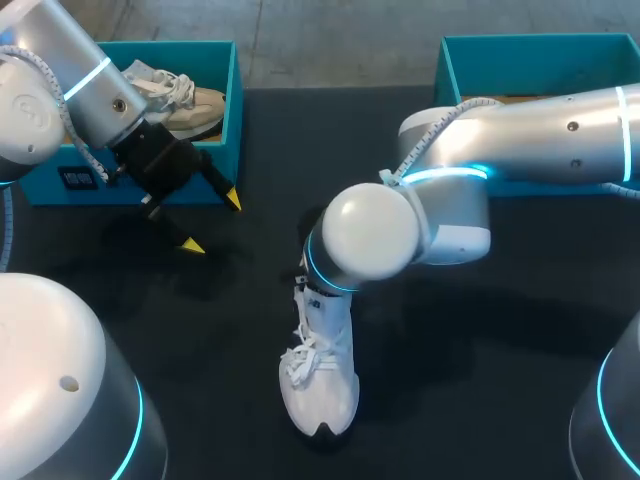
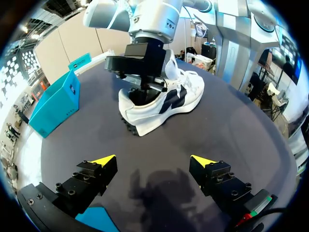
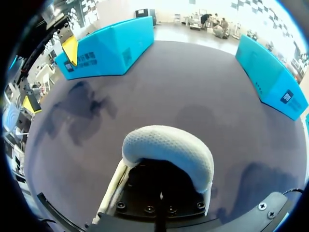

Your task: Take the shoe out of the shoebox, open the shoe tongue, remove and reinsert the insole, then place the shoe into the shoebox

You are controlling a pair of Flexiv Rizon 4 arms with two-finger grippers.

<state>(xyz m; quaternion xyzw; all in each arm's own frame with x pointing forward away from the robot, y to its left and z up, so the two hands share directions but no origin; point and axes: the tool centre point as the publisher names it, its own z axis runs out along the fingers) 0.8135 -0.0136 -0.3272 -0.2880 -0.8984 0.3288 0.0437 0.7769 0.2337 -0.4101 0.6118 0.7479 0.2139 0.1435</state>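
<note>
Matte dark table (image 1: 500, 350), white mesh shoe (image 1: 320, 395), rounded padded rim (image 3: 169, 145), perhaps heel

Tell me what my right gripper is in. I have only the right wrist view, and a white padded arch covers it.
Observer: The right gripper reaches down into the opening of a white shoe that sits on the table.
Operator: Give me the toe's direction.
Observer: In the head view, the toe points back toward the robot, and the heel end lies under the right gripper.
Operator: Check inside the left box.
Observer: The left box holds a second shoe, which your view cannot show because it sees only the box's outer wall.
</note>
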